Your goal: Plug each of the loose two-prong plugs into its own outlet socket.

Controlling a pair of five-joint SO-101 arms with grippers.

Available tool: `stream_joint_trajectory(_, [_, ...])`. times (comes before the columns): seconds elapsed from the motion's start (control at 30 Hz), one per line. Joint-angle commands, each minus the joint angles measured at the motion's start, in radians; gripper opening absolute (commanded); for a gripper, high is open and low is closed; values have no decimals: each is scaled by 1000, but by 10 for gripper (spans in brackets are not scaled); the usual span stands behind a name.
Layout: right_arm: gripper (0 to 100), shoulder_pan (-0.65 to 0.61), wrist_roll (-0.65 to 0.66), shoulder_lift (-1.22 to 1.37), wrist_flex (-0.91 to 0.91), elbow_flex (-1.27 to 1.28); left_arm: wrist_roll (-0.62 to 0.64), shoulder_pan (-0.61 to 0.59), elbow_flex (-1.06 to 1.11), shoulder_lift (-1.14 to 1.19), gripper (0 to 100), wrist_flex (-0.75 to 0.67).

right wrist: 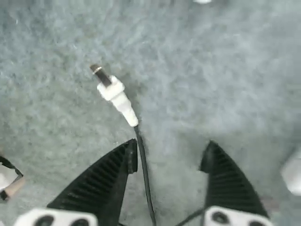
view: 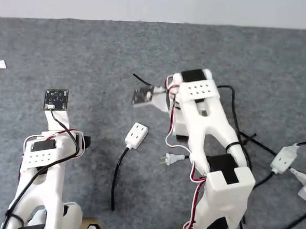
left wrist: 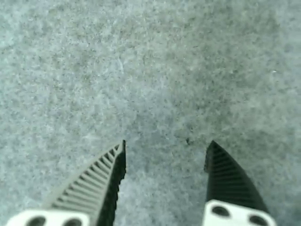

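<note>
- Our left gripper (left wrist: 164, 148) holds its fingers apart over carpet (left wrist: 141, 70), empty.
- We see the outlet socket (view: 136, 135) unfilled, with a two-prong plug (view: 171, 158) loose at its 4 o'clock.
- Our right gripper (right wrist: 171, 150) has its fingers apart astride the cord (right wrist: 146, 188), unclamped; we judge this pair unjoined.

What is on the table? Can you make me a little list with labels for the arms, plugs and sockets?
surface: grey mat
left gripper: open, above bare mat
right gripper: open, above a dark cord
plug: white, prongs free, lying loose on the mat ahead of the right gripper
outlet socket: white, on a black cord, between the two arms, nothing plugged in
second socket: white, near the right edge
</note>
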Motion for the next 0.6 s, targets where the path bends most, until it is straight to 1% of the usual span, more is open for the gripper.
stream_joint_trajectory(0.0, [33, -19, -224, -19, 87, -183, -6, 2, -58, -2, 261, -20])
stream_joint_trajectory(0.03, [0, -25, -324, -18, 102, -215, -6, 2, -58, -2, 261, -20])
stream_joint_trajectory(0.13, [52, -30, -638, -24, 111, -239, -6, 3, -58, -2, 261, -20])
stream_joint_trajectory(0.17, [53, -30, -736, -30, 108, -239, -6, 5, -58, -2, 261, -20])
stream_joint_trajectory(0.3, [6, -18, -1122, -67, 108, -229, -6, 5, -58, -2, 261, -20])
stream_joint_trajectory(0.33, [9, -10, -1214, -81, 104, -210, -6, 5, -58, -2, 261, -20])
stream_joint_trajectory(0.37, [12, -4, -1277, -97, 90, -186, -6, 5, -58, -2, 261, -20])
stream_joint_trajectory(0.47, [9, 45, -1312, -165, -15, -69, -6, 3, -58, -2, 261, -20])
stream_joint_trajectory(0.57, [9, 110, -1392, -271, -134, 124, -6, 3, -58, -2, 261, -20])
